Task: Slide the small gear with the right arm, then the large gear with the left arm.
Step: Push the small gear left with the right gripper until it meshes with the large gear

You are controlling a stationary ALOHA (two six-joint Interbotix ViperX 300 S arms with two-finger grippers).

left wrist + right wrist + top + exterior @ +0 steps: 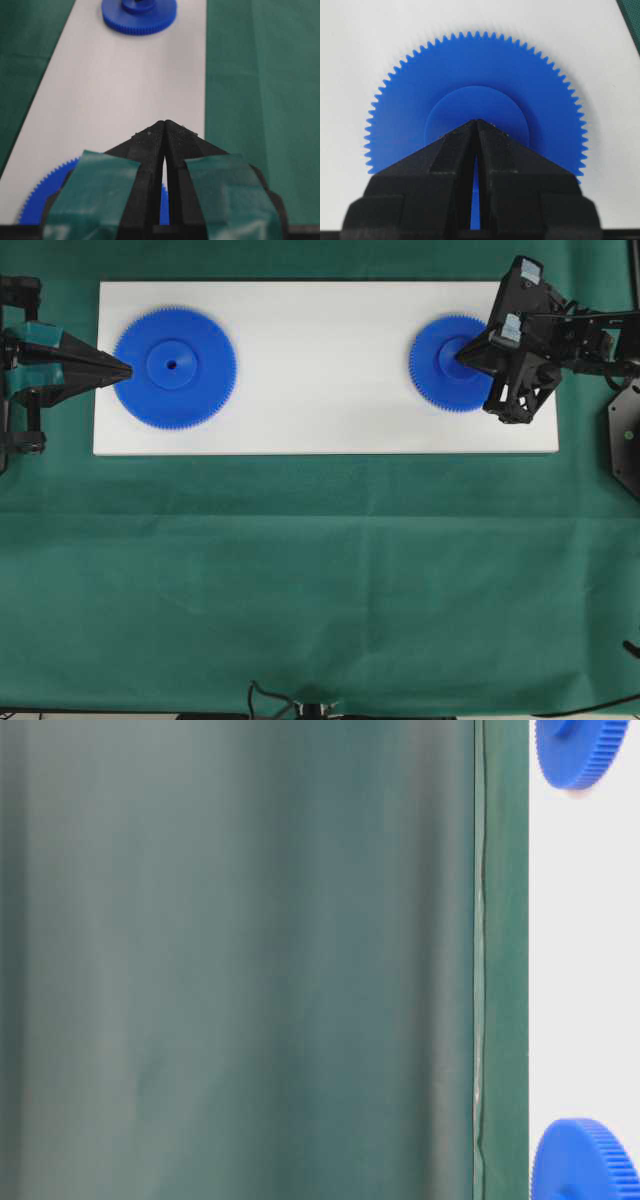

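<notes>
Two blue gears lie flat on a white board. The large gear is at the board's left end. The small gear is at its right end. My left gripper is shut, its tip at the large gear's left rim. In the left wrist view the left gripper hangs over the large gear, with the small gear far ahead. My right gripper is shut with nothing held. Its tip rests over the raised hub of the small gear and hides the centre hole.
Green cloth covers the table around the board. A black fixture sits off the board's right end. Cables show at the near edge. The board between the gears is bare white.
</notes>
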